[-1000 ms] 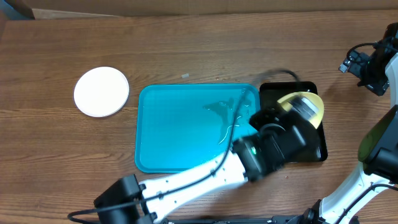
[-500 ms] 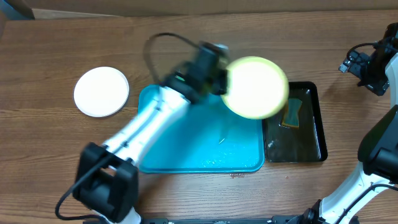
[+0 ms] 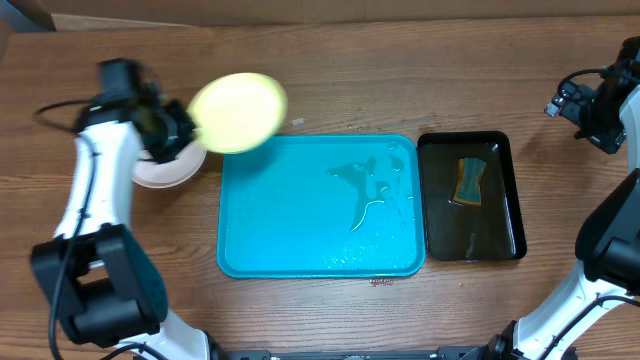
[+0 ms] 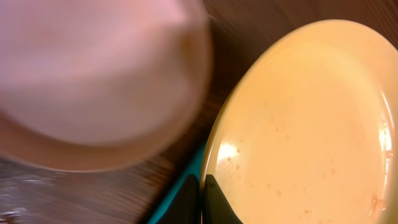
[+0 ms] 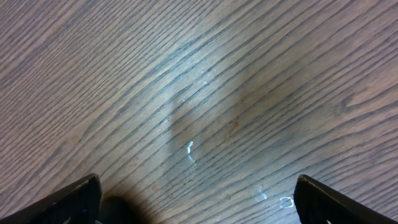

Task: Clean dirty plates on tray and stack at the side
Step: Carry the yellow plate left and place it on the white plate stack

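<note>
Left claw (image 3: 190, 125) pinching the pale yellow round plate (image 3: 238, 110) by its rim, off the tray's corner.

Left claw's fingers (image 4: 214, 202) are pressed together on the yellow plate's edge; the plate fans out ahead of the claw, wet with droplets and blurred in the overhead view. A white round plate (image 3: 165, 172) sits on the wooden table (image 5: 199, 93) just under and beside the claw. The large turquoise rectangular plastic tray (image 3: 222, 200), wet, lies beyond the held plate's far side, near it. Right claw (image 5: 199, 208) is spread wide over bare wood, well apart from the plates, past a narrow black tray (image 3: 508, 200) holding a sponge (image 3: 468, 180).
</note>
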`<action>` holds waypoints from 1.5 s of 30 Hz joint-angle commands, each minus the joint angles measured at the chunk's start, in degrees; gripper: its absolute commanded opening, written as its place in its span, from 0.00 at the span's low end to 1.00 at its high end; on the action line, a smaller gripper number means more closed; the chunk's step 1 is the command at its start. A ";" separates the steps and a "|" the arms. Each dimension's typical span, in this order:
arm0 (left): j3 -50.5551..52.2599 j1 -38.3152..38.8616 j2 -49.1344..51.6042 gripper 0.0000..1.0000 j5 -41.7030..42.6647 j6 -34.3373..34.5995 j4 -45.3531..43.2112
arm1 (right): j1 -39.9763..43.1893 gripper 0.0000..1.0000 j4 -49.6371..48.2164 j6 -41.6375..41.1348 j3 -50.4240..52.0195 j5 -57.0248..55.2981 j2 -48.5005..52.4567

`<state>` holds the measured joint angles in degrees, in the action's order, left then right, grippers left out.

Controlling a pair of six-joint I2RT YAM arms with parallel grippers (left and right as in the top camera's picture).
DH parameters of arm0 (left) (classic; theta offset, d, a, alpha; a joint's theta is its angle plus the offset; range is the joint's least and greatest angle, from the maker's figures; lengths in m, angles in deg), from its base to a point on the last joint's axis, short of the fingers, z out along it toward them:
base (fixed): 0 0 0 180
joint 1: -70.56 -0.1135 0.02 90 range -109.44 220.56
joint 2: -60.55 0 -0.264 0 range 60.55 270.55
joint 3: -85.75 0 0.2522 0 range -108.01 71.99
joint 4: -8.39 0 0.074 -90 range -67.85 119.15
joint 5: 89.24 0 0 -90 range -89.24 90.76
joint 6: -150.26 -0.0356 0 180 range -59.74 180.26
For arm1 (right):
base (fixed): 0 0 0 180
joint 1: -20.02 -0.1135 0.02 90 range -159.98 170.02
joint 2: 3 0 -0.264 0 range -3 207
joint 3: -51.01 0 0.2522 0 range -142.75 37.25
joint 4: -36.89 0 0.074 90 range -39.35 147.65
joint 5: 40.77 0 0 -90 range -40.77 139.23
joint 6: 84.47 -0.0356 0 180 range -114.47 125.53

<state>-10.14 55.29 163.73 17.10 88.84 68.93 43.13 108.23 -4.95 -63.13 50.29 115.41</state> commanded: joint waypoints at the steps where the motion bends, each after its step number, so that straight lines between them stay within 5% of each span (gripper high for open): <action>1: -0.52 -4.92 0.33 0.04 -7.50 -1.36 0.37 | -0.22 1.00 -0.35 -0.24 -0.17 -0.11 -1.33; 12: -0.48 -10.97 0.59 0.04 -19.82 -1.11 -1.42 | -0.22 1.00 -0.35 -0.24 -0.17 -0.11 -1.33; 28: -0.20 -10.54 6.25 0.05 -19.71 -1.16 -4.20 | -0.22 1.00 -0.35 -0.24 -0.17 -0.11 -1.33; 33: -0.24 -10.54 6.12 0.51 -9.25 -7.54 -5.05 | -0.22 1.00 -0.35 -0.24 -0.17 -0.11 -1.33; 41: -0.28 -10.45 6.10 0.80 23.08 -20.24 -3.08 | -0.22 1.00 -0.35 -0.24 -0.17 -0.11 -1.33; 45: -0.28 -10.14 6.10 0.98 30.25 -20.83 -1.55 | -0.22 1.00 -0.35 -0.24 -0.17 -0.11 -1.33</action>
<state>-10.12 44.34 169.85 34.43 72.05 66.90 43.13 108.25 -4.95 -63.13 50.34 115.41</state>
